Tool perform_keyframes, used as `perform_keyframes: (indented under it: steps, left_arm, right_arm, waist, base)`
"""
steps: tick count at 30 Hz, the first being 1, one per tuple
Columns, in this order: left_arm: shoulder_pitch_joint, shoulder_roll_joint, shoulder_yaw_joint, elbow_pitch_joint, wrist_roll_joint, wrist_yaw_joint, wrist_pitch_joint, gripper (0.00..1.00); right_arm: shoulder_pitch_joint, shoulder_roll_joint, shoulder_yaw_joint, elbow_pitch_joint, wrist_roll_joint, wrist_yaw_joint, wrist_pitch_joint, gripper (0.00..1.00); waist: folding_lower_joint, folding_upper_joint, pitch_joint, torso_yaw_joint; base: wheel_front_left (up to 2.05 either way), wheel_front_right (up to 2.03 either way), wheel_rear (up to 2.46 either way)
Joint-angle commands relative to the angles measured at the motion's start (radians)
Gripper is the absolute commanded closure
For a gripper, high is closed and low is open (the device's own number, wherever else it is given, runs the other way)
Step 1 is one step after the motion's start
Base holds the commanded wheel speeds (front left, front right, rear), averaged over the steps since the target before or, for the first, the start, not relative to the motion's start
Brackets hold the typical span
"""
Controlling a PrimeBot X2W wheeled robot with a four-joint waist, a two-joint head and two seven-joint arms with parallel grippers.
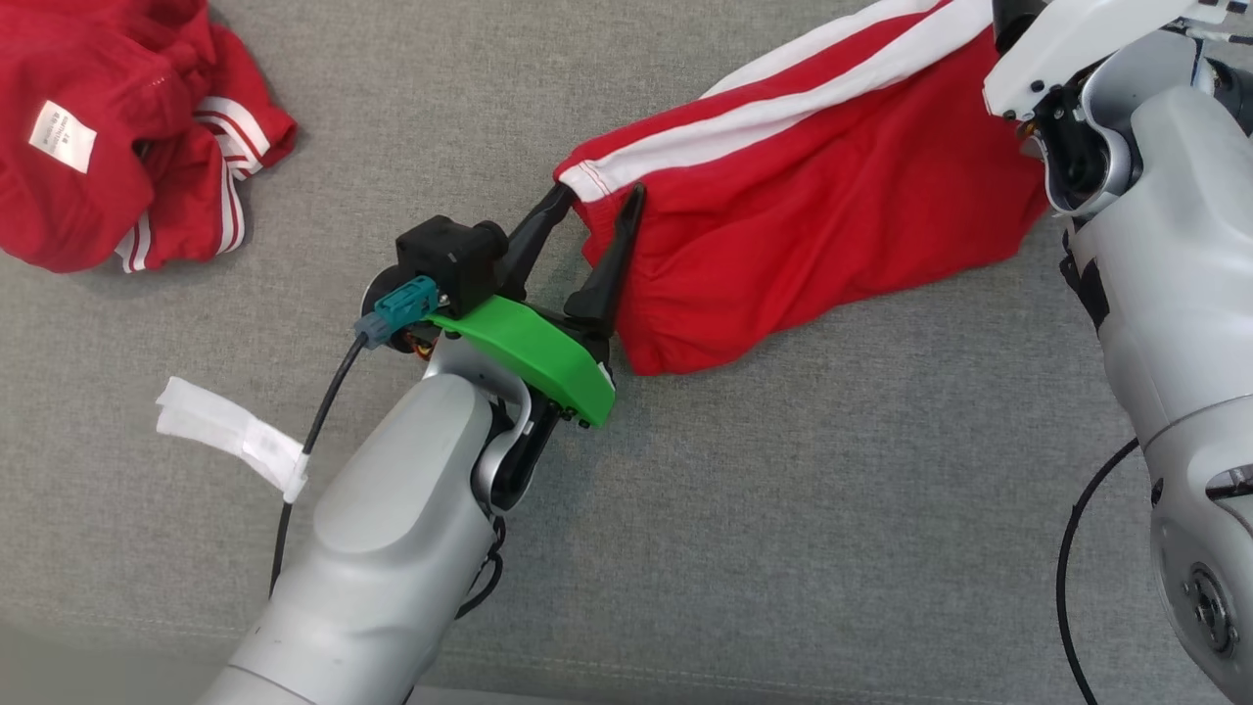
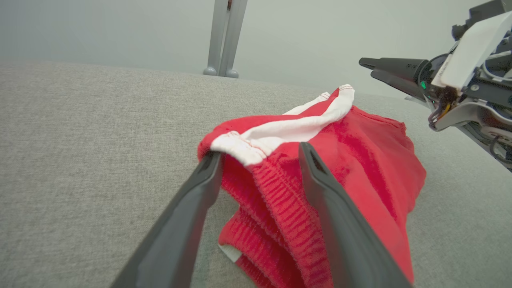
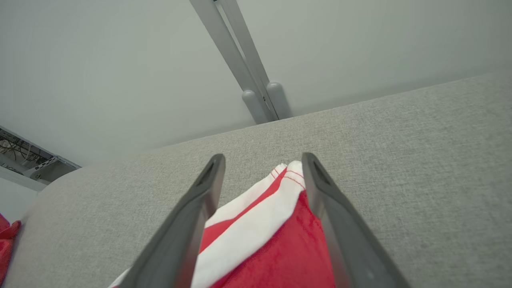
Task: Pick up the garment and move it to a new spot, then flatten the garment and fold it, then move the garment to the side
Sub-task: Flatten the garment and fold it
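On the gray cushion (image 1: 783, 539) lies a red garment (image 1: 832, 196). Its ends sit between the spread fingers of the left gripper (image 1: 602, 191) and the right gripper (image 3: 263, 157).

Work surface (image 1: 783, 509): grey woven fabric, evenly textured, faint seam noted along the near edge. Pale, bare wall (image 2: 100, 28) seen behind it, lit softly and evenly (no hard shadows recorded). Twin grey posts (image 2: 224, 40) with rounded feet are set against the surface's far edge. A ledge with tangled wiring (image 3: 24, 154) is glimpsed low beside the wall.
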State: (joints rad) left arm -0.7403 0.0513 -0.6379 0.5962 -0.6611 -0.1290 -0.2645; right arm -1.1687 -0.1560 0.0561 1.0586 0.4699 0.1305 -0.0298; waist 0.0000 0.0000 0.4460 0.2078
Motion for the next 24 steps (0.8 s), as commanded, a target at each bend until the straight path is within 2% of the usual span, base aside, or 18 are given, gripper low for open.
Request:
perform_keyframes:
  steps: [1,5,11,18,24]
  left_arm:
    - [0.002,0.0,0.015,0.0,0.019,-0.003,0.0,0.0]
    - [0.078,0.019,0.066,-0.027,0.072,-0.003,0.001,0.0]
    - [0.251,0.04,0.229,-0.146,0.145,-0.003,0.0,0.0]
    - [0.39,0.027,0.434,-0.316,0.242,-0.003,0.001,0.0]
    - [0.452,0.007,0.555,-0.407,0.317,-0.003,0.001,0.0]
  right_arm:
    - [0.026,-0.008,0.023,-0.003,0.001,0.001,-0.011,0.0]
    - [0.09,-0.04,0.125,-0.025,0.029,0.0,-0.024,0.0]
    - [0.19,-0.125,0.219,-0.048,0.1,0.0,-0.03,0.0]
    - [0.233,-0.188,0.248,-0.009,0.145,0.0,-0.043,0.0]
    - [0.235,-0.188,0.264,0.041,0.166,0.0,-0.051,0.0]
  waist:
    - [0.0,0.0,-0.02,-0.007]
    - [0.0,0.0,-0.06,-0.024]
    - [0.0,0.0,-0.098,-0.022]
    - [0.0,0.0,-0.095,0.013]
    - [0.0,0.0,-0.083,0.041]
  base:
    - [0.0,0.0,0.0]
    - [0.0,0.0,0.0]
    - [0.0,0.0,0.0]
    - [0.0,0.0,0.0]
    - [0.0,0.0,0.0]
